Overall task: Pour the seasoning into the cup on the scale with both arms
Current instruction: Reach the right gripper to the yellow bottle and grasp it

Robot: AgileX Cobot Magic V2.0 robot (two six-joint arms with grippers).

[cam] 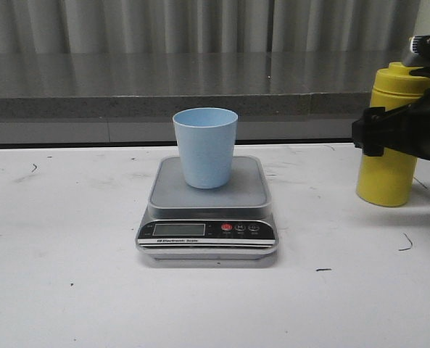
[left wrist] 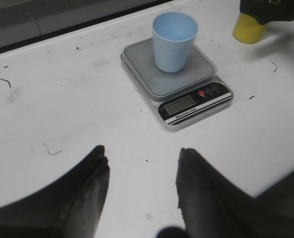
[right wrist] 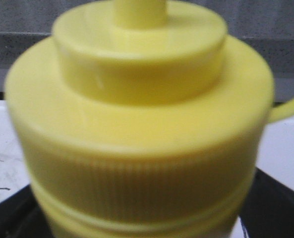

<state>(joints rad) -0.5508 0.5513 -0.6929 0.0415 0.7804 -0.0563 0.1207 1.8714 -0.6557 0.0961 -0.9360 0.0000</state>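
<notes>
Right gripper [cam: 403, 134] clasps the upright seasoning bottle [cam: 387, 174] around its middle.

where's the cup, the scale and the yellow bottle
cup [cam: 205, 148]: front view, middle of its outer wall
scale [cam: 185, 230]: front view, LCD display on the black front panel
yellow bottle [cam: 385, 177]: front view, lower body below the gripper

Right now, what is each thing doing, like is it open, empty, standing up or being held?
Pale blue cup: upright on the scale platform, looks empty.
Digital kitchen scale: flat on the table, display reading too small to tell.
Yellow squeeze bottle: upright on the table, right gripper around it.
Left gripper: open, holding nothing, above the table.
</notes>
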